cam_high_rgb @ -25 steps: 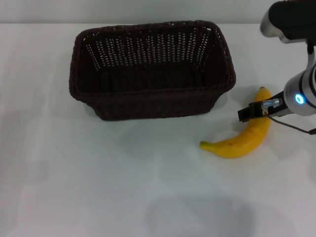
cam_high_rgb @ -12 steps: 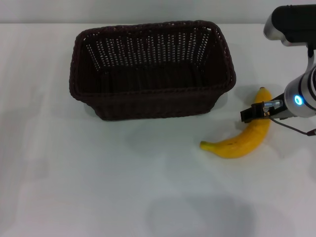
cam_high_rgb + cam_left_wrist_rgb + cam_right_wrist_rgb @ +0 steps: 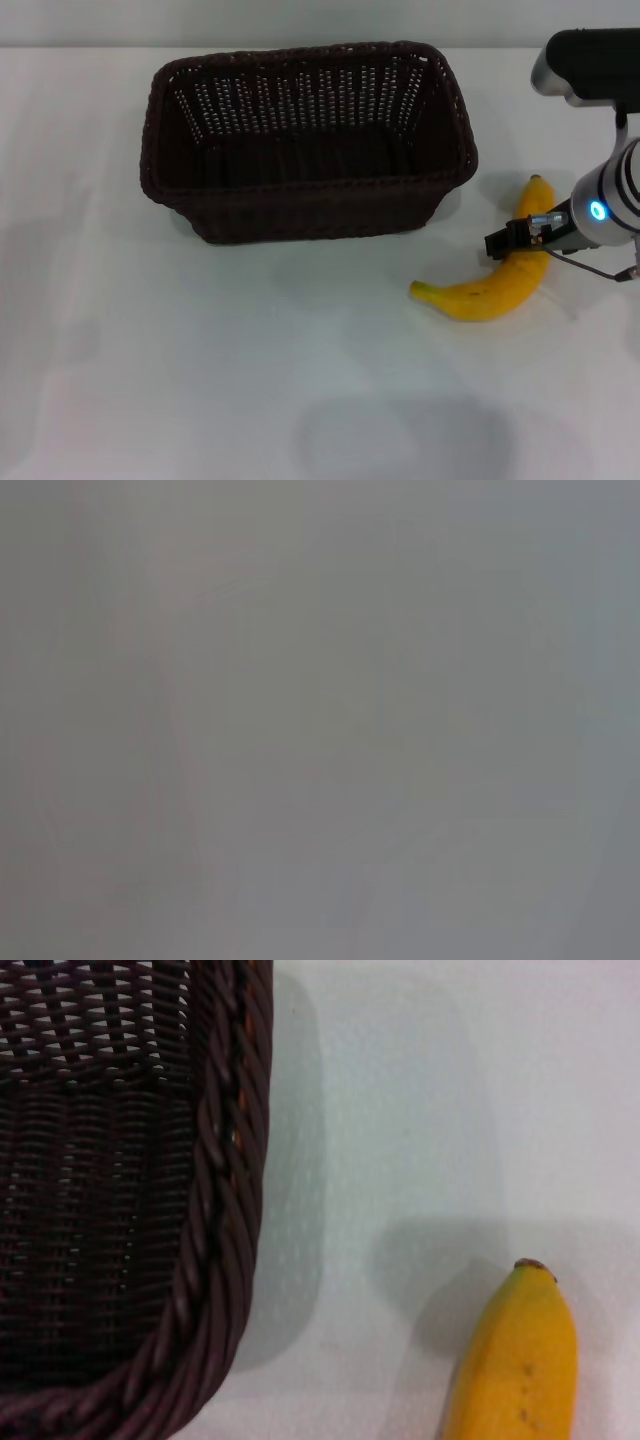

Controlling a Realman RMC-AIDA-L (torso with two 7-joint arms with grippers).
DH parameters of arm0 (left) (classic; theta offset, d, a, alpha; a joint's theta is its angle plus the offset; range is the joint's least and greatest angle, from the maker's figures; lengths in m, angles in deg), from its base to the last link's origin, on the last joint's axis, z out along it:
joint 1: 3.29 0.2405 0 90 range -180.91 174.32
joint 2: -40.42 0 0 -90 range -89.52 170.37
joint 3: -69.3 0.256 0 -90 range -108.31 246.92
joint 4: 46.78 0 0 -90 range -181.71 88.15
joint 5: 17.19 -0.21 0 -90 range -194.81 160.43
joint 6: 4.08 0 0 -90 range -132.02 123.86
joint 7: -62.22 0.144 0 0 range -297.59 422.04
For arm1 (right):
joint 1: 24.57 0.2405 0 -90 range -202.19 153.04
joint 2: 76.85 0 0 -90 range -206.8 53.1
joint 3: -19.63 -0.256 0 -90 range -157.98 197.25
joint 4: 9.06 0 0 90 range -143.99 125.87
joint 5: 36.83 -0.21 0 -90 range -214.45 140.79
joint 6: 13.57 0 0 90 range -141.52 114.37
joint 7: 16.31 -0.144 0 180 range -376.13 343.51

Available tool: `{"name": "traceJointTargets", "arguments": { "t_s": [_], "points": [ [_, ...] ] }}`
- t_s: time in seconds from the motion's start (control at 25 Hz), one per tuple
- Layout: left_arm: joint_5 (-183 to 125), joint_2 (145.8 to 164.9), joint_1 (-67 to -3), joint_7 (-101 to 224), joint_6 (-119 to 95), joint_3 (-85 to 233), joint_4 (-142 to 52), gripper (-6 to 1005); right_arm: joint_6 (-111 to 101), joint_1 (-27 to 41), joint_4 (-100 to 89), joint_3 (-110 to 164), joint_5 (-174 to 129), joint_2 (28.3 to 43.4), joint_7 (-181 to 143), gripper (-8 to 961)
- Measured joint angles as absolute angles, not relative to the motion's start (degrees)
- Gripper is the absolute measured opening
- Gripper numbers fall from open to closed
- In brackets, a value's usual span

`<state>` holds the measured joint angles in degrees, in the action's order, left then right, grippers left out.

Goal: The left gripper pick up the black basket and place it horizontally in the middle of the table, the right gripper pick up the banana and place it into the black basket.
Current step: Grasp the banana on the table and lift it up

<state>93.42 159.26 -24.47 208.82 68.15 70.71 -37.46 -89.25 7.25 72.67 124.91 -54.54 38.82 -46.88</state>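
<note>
The black basket [image 3: 310, 208] stands upright and lengthwise across the far middle of the white table [image 3: 200, 380], with nothing in it. The yellow banana [image 3: 492, 288] lies on the table to the basket's right. My right gripper [image 3: 505, 241], on the arm with the blue ring light, sits right over the banana's middle, close to or touching it. The right wrist view shows the basket's rolled corner rim [image 3: 215, 1210] and the banana's dark-tipped end [image 3: 520, 1360] beside it. The left gripper is out of view, and the left wrist view shows only blank grey.
Bare white tabletop lies in front of the basket and to its left. The right arm's upper body [image 3: 590, 65] hangs over the far right corner.
My right gripper has come down a little lower over the banana's middle. The banana has shifted slightly to the right. The basket has not moved.
</note>
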Motion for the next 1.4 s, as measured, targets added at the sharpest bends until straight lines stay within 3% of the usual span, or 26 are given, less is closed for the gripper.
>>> {"name": "traceJointTargets", "arguments": {
  "t_s": [0.24,0.48,1.0,1.4],
  "points": [
    [93.57,159.31,-24.47,208.83,68.18,70.67,-37.54,863,-88.18,7.38,72.31,124.90,-55.12,38.72,-45.00,819],
    [93.65,159.36,-24.23,208.58,68.61,70.66,-37.84,864,-88.40,7.40,72.04,124.78,-55.06,38.69,-43.17,748],
    [93.64,159.54,-23.87,208.39,68.76,70.74,-38.49,865,-88.74,4.77,72.14,119.63,-55.22,38.51,-36.92,490],
    [93.69,159.52,-23.86,208.29,68.80,70.33,-38.96,865,-91.19,3.06,75.50,111.40,-54.55,38.41,-29.68,489]
  ]
}}
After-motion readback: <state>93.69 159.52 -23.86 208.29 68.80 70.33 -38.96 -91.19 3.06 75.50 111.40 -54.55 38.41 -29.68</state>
